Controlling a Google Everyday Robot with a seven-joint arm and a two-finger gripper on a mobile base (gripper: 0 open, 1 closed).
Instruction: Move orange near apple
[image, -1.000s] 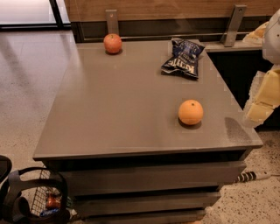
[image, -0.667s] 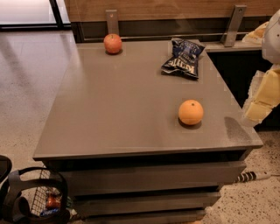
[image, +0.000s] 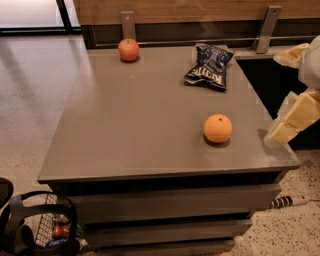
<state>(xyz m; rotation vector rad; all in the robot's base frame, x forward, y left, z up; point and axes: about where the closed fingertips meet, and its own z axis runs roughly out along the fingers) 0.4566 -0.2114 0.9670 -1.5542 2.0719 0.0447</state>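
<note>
Only the hand has moved in the last second: it has dipped and turned slightly, still off the bench's right edge, and both fruits and the bag lie where they lay.

The hand is a pale, cream-yellow shape, partly cut off by the right side of the view. It hangs just beyond the near right corner of the bench (image: 130, 135), well above its top. It is fully open, and it carries nothing that shows and touches no fruit. I judge that it is already moving in, reaching toward the orange.

Nearest to it is the orange (image: 218, 128) — alone on the bench top toward the near right, stem dot up, near the hand but apart from it. That makes it the natural first reach.

Further back, at the far right, lies a crumpled dark-blue chip bag (image: 209, 66). It sits to the right of the straight line from orange to apple, so it probably need not be skirted.

The apple (image: 129, 49) rests at the far left — close to the back edge, just in front of a metal bracket (image: 128, 24). It is well apart from the orange, so the carry across the bench is not yet begun.
</note>
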